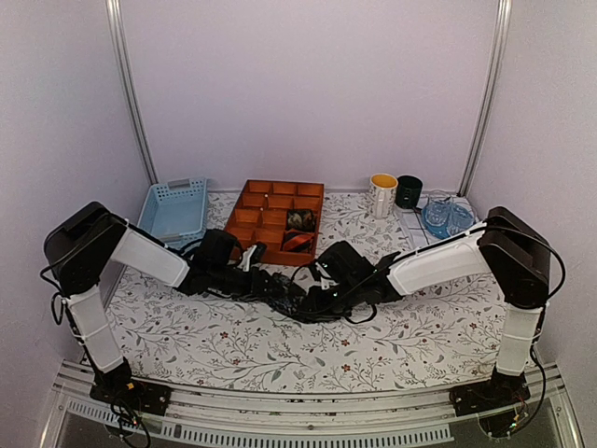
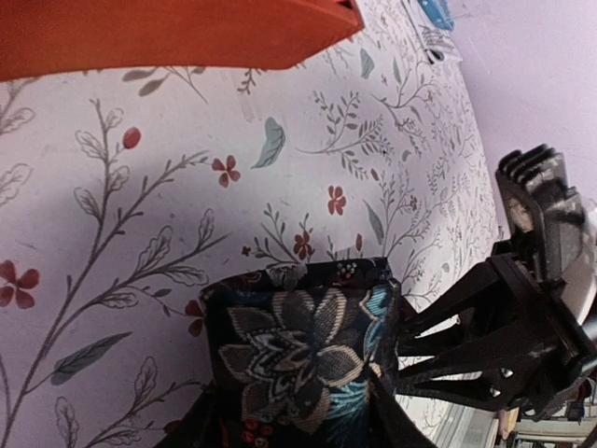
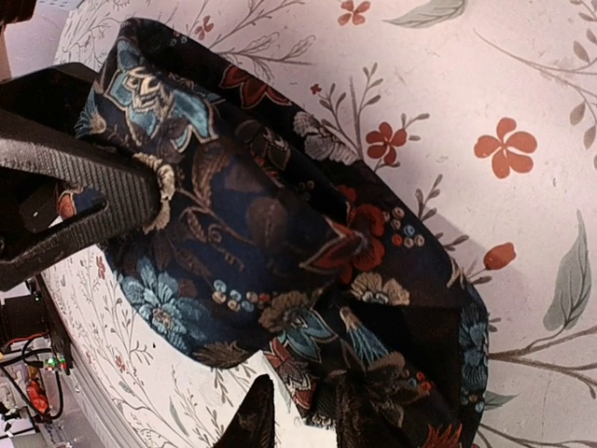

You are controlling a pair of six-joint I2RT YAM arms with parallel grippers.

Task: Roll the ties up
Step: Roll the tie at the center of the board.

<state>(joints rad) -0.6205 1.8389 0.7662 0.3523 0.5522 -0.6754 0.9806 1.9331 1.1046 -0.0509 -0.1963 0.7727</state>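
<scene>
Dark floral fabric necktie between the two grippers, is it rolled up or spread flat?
Neither: the dark floral necktie lies bunched in loose overlapping folds, no tight coil, no flat strip.

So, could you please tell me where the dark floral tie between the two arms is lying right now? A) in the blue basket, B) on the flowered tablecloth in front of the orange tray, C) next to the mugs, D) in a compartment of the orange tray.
B: the tie lies bunched on the tablecloth, outside the orange tray and nearer the arms.
</scene>
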